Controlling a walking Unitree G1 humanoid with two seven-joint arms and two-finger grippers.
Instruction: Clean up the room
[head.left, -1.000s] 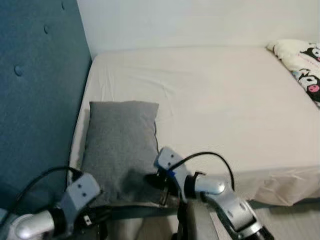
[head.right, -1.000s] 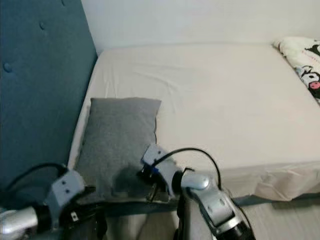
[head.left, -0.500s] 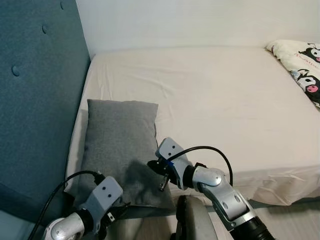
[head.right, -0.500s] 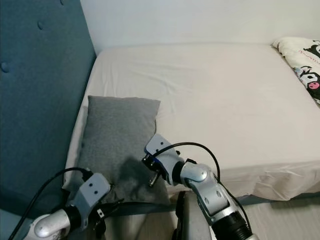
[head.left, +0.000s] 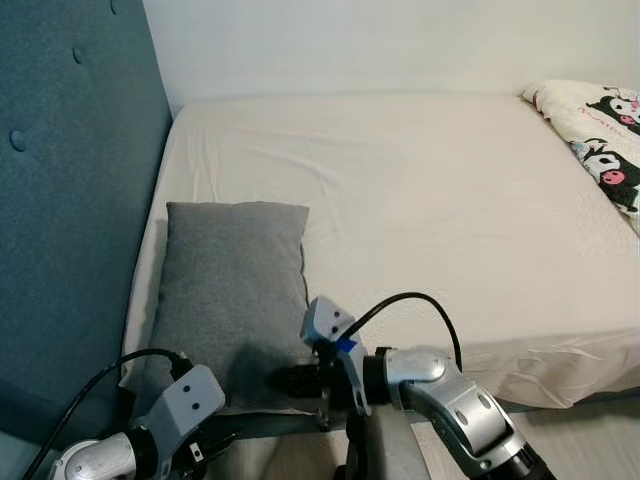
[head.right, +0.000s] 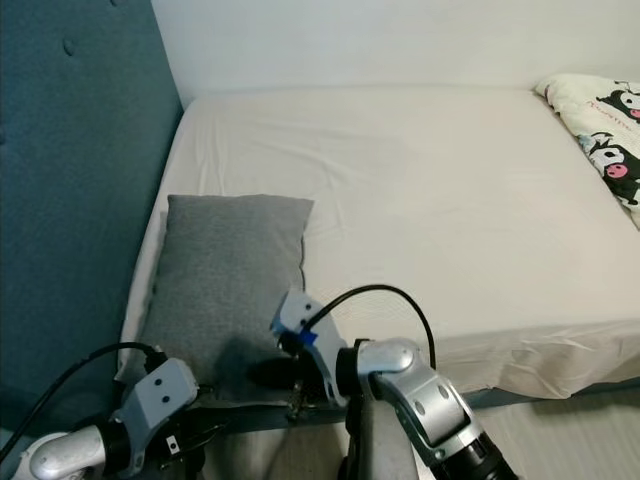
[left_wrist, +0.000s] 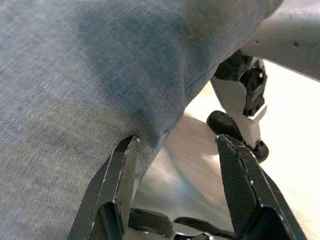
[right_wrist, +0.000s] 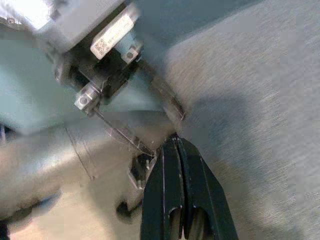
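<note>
Right gripper (right_wrist: 177, 145) has its two black fingers pressed flat together at the near edge of the grey rectangular fabric pillow (head.left: 232, 280); you can't tell from the wrist view whether any cloth is caught between them, so treat that grip as unconfirmed. Left gripper (left_wrist: 175, 150) is spread wide with nothing in it, one finger (left_wrist: 125, 170) touching the pillow's overhanging underside at the middle of its near edge, the other out over the pale wood floor (left_wrist: 190, 175). Pillow lies flat on the cream-sheeted mattress (head.left: 450, 220), near the pillow-side end by the teal padded headboard (head.left: 60, 200), its near edge hanging just past the mattress edge. Risk: if you lift on the right alone, a thin pinch likely slips and the pillow slides off that edge to the floor. Risk two: both grippers sit close together by that near edge, so closing the left could clip the right gripper's fingers. Headboard blocks the pillow's left side. Open room is across the mattress beyond the pillow, towards the cartoon-print bedding (head.left: 595, 140) well apart from it.
</note>
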